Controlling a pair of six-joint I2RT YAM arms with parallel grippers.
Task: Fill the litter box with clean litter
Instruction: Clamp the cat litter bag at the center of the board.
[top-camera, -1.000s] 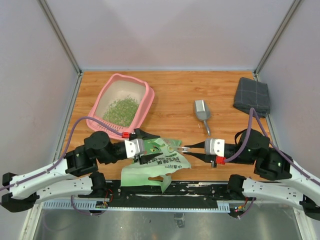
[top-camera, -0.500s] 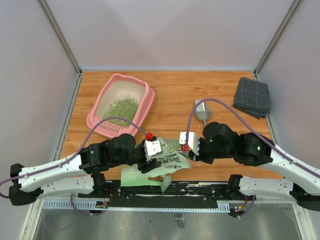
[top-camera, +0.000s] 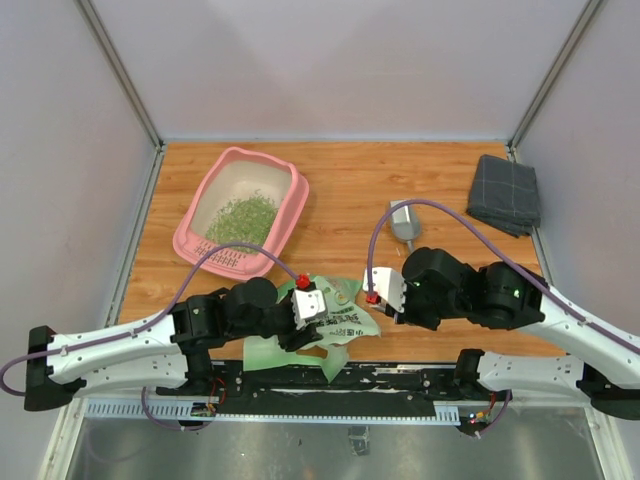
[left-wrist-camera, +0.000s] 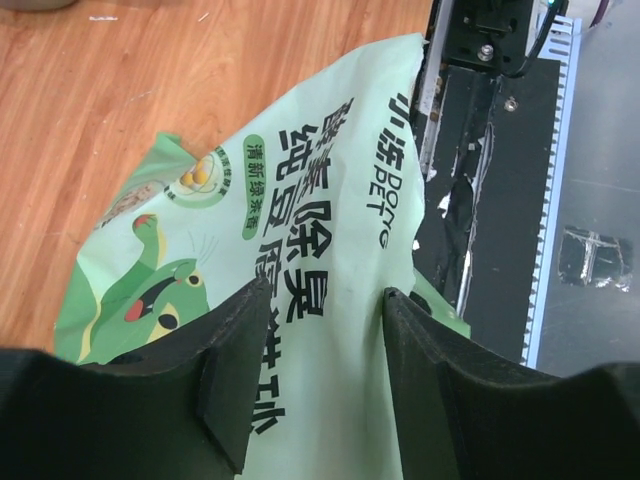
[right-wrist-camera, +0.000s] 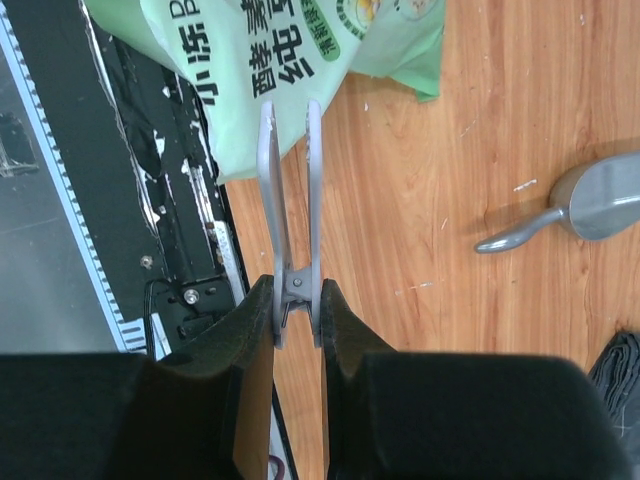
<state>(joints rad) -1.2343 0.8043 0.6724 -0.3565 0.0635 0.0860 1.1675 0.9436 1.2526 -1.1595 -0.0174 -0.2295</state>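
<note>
The pink litter box (top-camera: 291, 196) stands at the back left with a loose heap of green clean litter (top-camera: 243, 218) inside. A light green printed bag (top-camera: 345, 325) (left-wrist-camera: 300, 200) sits crumpled near the front edge. My left gripper (top-camera: 325, 322) (left-wrist-camera: 326, 292) is open and hangs low over the bag, which fills the gap between its fingers. My right gripper (top-camera: 362, 300) (right-wrist-camera: 296, 290) is shut on the handles of a pair of grey scissors (right-wrist-camera: 312, 170). The scissors' two long blades are spread and reach the bag's edge (right-wrist-camera: 270, 60).
A grey metal scoop (top-camera: 405, 222) (right-wrist-camera: 590, 205) lies on the wood behind my right arm. A folded grey cloth (top-camera: 505, 193) sits at the back right corner. The black base rail (top-camera: 400, 378) runs just in front of the bag.
Over the last second both arms came down towards the bag. The left gripper sank lower over it and its jaws narrowed a little. The right gripper still holds the scissors.
</note>
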